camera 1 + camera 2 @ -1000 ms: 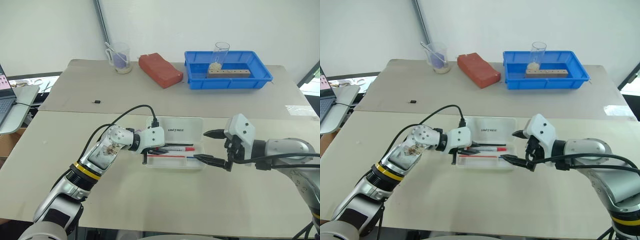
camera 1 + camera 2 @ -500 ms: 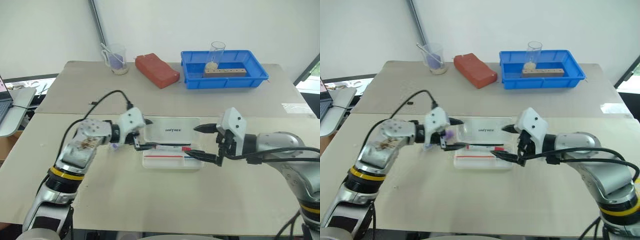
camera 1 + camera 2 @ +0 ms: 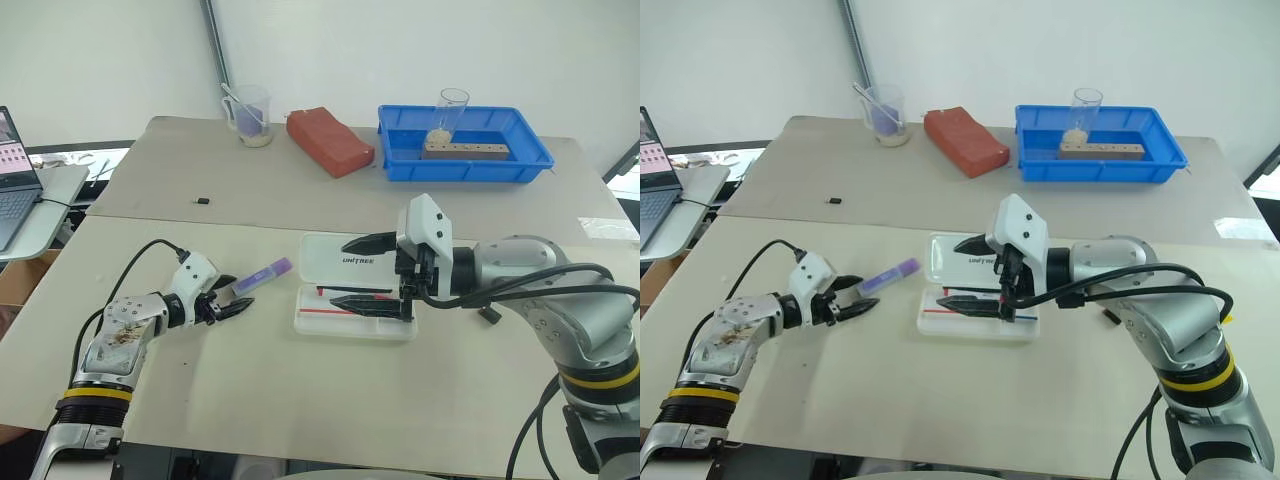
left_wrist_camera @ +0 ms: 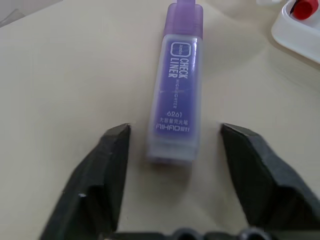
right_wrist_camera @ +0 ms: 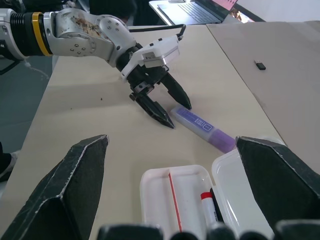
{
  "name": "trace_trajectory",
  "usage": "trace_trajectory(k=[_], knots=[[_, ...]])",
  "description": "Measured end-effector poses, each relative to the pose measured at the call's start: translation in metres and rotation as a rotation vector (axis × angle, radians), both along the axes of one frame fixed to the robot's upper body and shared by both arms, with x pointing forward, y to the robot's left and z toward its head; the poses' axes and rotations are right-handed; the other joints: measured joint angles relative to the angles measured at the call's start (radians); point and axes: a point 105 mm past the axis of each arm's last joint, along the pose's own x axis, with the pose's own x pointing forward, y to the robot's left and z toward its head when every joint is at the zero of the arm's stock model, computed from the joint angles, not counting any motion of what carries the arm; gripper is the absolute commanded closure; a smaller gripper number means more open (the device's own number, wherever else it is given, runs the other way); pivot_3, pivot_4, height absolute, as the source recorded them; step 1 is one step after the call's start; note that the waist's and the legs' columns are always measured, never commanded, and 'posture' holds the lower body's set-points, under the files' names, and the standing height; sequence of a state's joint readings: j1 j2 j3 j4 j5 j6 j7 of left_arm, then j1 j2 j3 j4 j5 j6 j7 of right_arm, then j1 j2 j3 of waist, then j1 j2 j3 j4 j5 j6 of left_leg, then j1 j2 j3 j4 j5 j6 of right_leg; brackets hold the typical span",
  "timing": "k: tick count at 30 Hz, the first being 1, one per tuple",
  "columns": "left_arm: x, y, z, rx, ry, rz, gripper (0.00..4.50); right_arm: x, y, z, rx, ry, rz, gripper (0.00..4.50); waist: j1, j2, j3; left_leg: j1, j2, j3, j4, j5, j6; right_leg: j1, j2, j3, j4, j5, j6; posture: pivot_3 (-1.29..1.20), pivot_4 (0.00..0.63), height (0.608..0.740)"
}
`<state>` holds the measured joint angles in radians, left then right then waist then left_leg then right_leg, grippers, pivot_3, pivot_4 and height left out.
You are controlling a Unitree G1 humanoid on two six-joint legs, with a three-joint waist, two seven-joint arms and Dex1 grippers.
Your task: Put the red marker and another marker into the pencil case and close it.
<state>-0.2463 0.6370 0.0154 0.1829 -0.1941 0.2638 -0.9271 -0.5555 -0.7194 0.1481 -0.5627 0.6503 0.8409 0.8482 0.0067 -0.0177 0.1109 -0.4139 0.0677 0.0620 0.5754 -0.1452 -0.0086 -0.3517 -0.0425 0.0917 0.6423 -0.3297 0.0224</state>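
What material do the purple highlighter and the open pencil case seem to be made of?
The purple highlighter looks like translucent plastic, smooth and slightly frosted: light passes through its printed body. The pencil case seems to be milky, semi-glossy plastic, since its whitish surface has a soft sheen.

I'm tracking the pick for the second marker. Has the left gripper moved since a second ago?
Yes. The left gripper has left the pencil case and swung out to its left, and its open fingers now bracket the purple highlighter on the table.
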Motion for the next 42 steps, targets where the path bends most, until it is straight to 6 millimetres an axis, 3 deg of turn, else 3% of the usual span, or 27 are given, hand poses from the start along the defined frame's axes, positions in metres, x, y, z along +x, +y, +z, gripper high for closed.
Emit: trace_trajectory(k=[2,9,11,14,15,17,21,27,34,42], knots=[[0.003,0.001,0.001,-0.002,-0.002,-0.001,3.52,0.001,0.0,0.001,0.0,0.0,0.0,0.0,-0.002,0.0,0.0,0.0,0.0,-0.001,0.0,0.0,0.0,0.0,0.001,0.0,0.001,0.0,0.0,0.0,0.15,0.74],[0.003,0.001,0.011,-0.032,0.007,0.01,3.53,0.001,-0.003,0.001,-0.02,-0.002,0.003,0.0,-0.007,-0.001,0.0,-0.001,0.001,-0.001,0.0,0.0,0.0,0.0,0.002,0.0,0.001,0.0,0.0,0.0,0.15,0.74],[0.004,0.005,0.033,-0.047,-0.017,0.01,3.53,0.004,-0.009,-0.001,-0.04,0.001,-0.013,0.0,-0.009,-0.002,0.001,-0.001,0.001,-0.001,-0.001,0.0,0.0,-0.001,0.002,0.0,0.001,0.0,0.0,0.0,0.15,0.74],[0.002,0.002,0.085,-0.059,-0.119,-0.051,3.53,0.007,-0.021,-0.004,-0.078,0.01,-0.044,0.0,-0.009,-0.002,0.001,-0.001,0.001,-0.001,-0.001,0.0,0.0,0.0,0.002,0.0,0.0,-0.001,0.0,0.0,0.15,0.74],[-0.004,-0.006,0.106,-0.049,-0.16,-0.111,3.53,0.008,-0.027,-0.007,-0.092,0.016,-0.058,0.0,-0.009,-0.002,0.001,0.0,0.001,0.0,-0.001,0.0,0.0,0.0,0.002,0.0,-0.001,-0.001,0.0,0.0,0.15,0.74],[-0.022,-0.028,0.124,-0.028,-0.186,-0.249,3.53,0.008,-0.038,-0.013,-0.117,0.026,-0.087,0.0,-0.011,0.0,0.0,0.0,0.0,0.001,-0.001,0.0,0.0,0.002,0.001,0.001,-0.002,-0.001,0.001,0.0,0.15,0.74],[-0.061,-0.073,0.104,0.039,-0.097,-0.506,3.53,0.004,-0.054,-0.03,-0.167,0.07,-0.116,0.0,-0.019,0.001,-0.001,0.001,0.0,0.001,-0.001,0.0,0.0,0.001,0.001,0.002,-0.001,-0.001,0.001,0.0,0.15,0.74],[-0.065,-0.105,0.069,0.117,-0.092,-0.609,3.53,0.004,-0.063,-0.039,-0.182,0.071,-0.156,0.0,-0.02,0.001,0.0,0.001,0.0,-0.001,-0.001,0.0,0.0,0.002,0.005,0.004,-0.001,-0.001,0.0,0.0,0.15,0.74],[-0.049,-0.109,0.032,0.202,-0.094,-0.644,3.53,-0.001,-0.069,-0.044,-0.181,0.082,-0.19,0.0,-0.018,0.001,0.0,0.0,0.0,-0.001,0.0,0.0,0.0,0.001,0.005,0.005,-0.001,-0.001,0.0,0.0,0.15,0.74],[-0.047,-0.111,0.025,0.198,-0.103,-0.683,3.53,-0.009,-0.067,-0.042,-0.184,0.079,-0.188,0.0,-0.018,0.001,0.0,0.0,0.0,-0.001,0.0,0.0,0.0,0.001,0.005,0.004,-0.001,-0.001,0.001,0.0,0.15,0.74]])
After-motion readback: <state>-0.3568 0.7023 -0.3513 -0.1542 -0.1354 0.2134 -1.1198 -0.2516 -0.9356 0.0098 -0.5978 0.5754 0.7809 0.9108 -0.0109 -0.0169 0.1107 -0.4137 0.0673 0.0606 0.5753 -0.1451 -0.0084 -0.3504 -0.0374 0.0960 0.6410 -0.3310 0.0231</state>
